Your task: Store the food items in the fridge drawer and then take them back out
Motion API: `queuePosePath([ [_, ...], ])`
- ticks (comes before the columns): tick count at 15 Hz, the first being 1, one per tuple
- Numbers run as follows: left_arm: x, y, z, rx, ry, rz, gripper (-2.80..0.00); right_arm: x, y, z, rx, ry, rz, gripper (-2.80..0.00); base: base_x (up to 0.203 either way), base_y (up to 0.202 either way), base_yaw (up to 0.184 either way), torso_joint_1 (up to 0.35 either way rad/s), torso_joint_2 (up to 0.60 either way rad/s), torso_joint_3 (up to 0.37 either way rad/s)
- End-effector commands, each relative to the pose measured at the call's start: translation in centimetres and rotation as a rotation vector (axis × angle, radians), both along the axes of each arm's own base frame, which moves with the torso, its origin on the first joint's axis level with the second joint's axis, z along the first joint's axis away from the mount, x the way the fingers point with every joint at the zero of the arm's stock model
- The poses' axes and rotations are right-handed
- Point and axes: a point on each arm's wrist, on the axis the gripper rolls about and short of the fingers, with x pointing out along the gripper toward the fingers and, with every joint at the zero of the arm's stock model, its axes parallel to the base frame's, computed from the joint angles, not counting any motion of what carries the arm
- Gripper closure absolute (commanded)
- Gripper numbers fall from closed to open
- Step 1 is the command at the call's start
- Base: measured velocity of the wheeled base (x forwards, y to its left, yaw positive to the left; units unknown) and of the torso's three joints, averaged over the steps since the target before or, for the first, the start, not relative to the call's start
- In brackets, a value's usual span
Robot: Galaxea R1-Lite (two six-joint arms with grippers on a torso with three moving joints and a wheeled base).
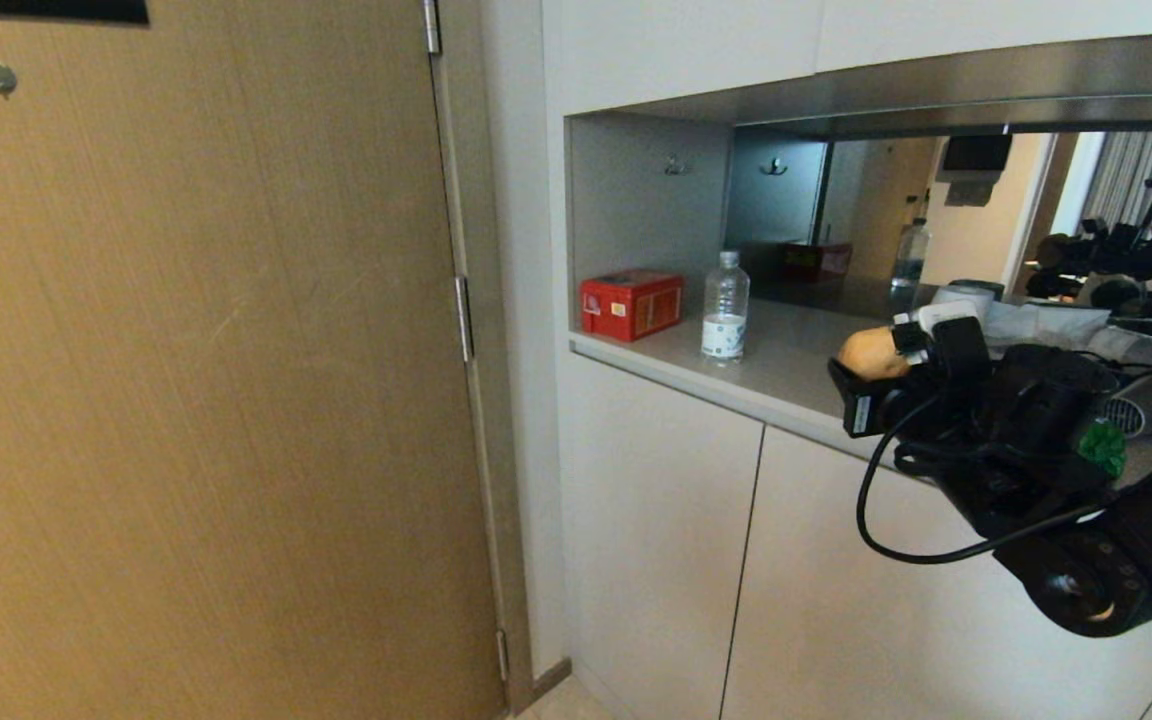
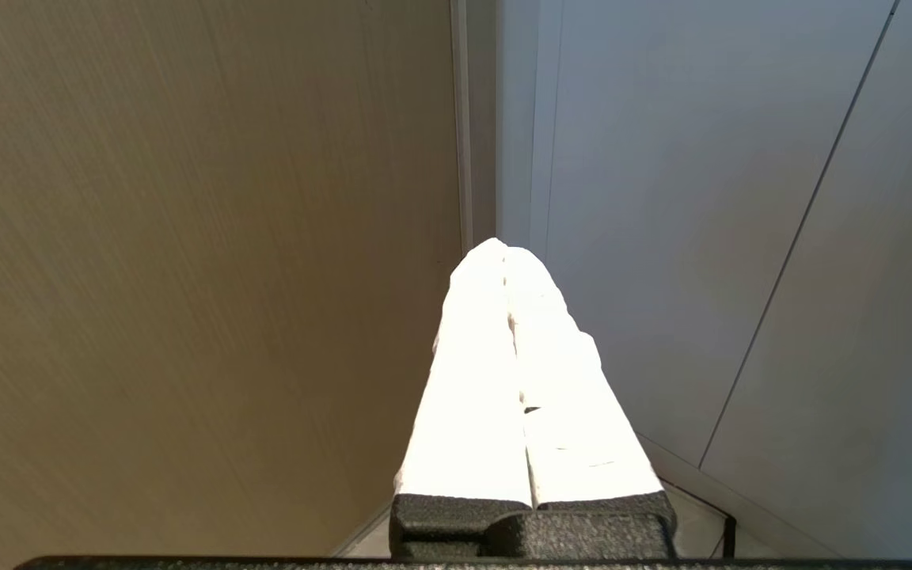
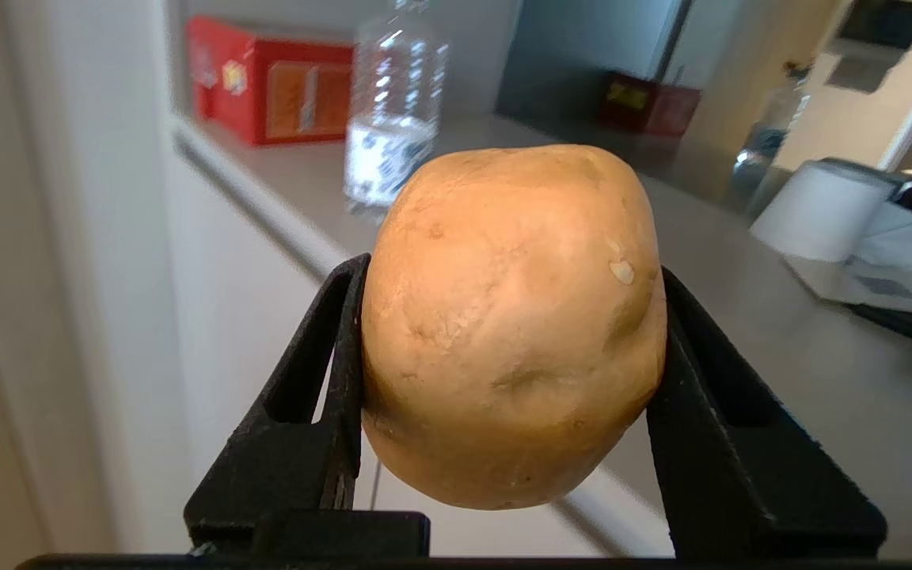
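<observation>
right gripper [image 3: 503, 332] clamped on potato [image 3: 507, 324], held in the air at the counter [image 1: 786, 370] front edge | left gripper [image 2: 513, 372] pressed shut, empty, parked low by the cabinet door | green pepper [image 1: 1101, 447] glimpsed behind the right arm | fridge drawer not in view | progress: cannot tell whether storing or return leg.

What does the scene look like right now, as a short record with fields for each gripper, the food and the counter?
right gripper: shut on the potato, held at the counter edge
left gripper: shut, empty, facing cabinet fronts
bell pepper: green bit showing behind the right arm
on counter: red box, water bottle
fridge drawer: not in view
</observation>
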Motion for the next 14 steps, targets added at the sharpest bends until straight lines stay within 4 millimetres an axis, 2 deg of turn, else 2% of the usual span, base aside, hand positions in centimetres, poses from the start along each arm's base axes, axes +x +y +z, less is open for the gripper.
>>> queuePosePath([
  [1, 0.0, 0.0, 0.0, 0.0, -0.001, 0.0, 0.0, 1.2, 0.0, -1.5, -0.006, 0.019, -0.012, 0.0, 0.0, 0.0, 0.0, 0.0, 0.0, 0.0],
  [6, 0.0, 0.0, 0.0, 0.0, -0.001, 0.0, 0.0, 5.2, -0.4, -2.9, 0.02, -0.015, -0.211, 0.0, 0.0, 0.0, 0.0, 0.0, 0.0, 0.0],
  [10, 0.0, 0.0, 0.0, 0.0, 0.0, 0.0, 0.0, 6.1, -2.0, -3.8, -0.005, 0.02, -0.29, 0.0, 0.0, 0.0, 0.0, 0.0, 0.0, 0.0],
  [14, 0.0, 0.0, 0.0, 0.0, -0.001, 0.001, 0.0, 7.5, -4.0, -3.9, -0.013, 0.017, -0.362, 0.0, 0.0, 0.0, 0.0, 0.0, 0.0, 0.0],
])
